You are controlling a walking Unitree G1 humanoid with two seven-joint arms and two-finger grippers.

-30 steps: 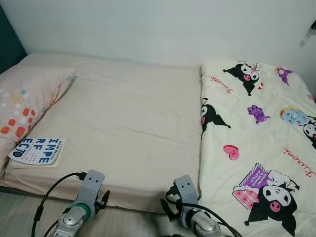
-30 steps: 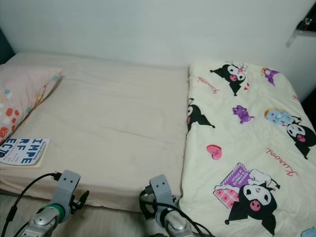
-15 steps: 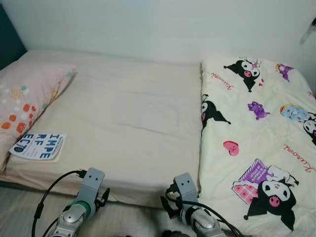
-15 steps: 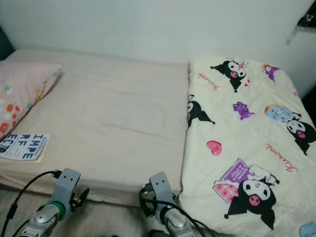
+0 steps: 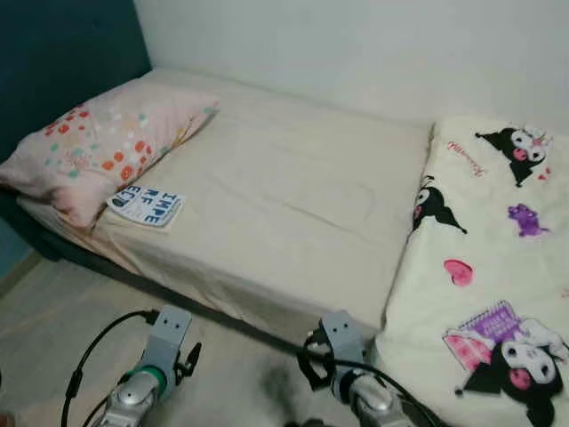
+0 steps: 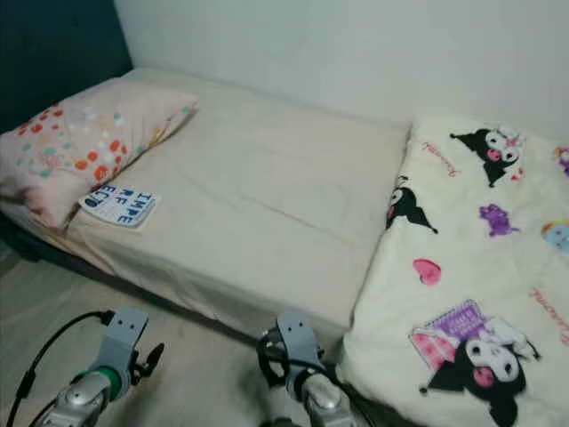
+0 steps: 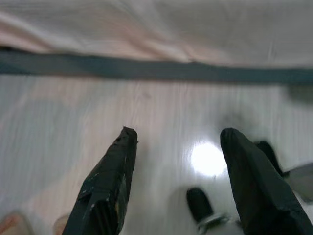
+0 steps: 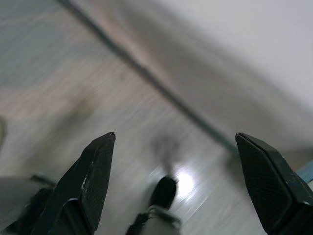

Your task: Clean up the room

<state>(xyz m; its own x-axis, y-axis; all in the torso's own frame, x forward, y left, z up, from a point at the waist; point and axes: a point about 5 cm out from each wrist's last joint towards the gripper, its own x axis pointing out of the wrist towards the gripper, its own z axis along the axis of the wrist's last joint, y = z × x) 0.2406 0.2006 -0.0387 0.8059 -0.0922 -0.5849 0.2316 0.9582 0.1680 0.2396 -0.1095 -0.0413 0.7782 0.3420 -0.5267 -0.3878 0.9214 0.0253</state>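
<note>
A bed [image 5: 293, 205] with a beige sheet stands before me. A book [image 5: 146, 205] with a white and blue cover lies on the sheet near the bed's front edge, just beside a pink dotted pillow [image 5: 102, 147]. A cream cartoon-print blanket [image 5: 498, 267] covers the bed's right part. Both arms hang low over the floor in front of the bed. My left gripper [image 7: 178, 139] is open with nothing between its fingers, above pale wood floor. My right gripper [image 8: 176, 139] is open too, and blurred floor lies beneath it.
A dark teal headboard [image 5: 62, 62] rises behind the pillow at the left. A white wall [image 5: 373, 44] runs along the bed's far side. Pale wood floor [image 5: 53, 320] lies between me and the dark bed base [image 5: 133, 280].
The camera has swung left and drawn back: the pillow, book and headboard now sit further into view, and more floor shows. Both arms hang as before.
</note>
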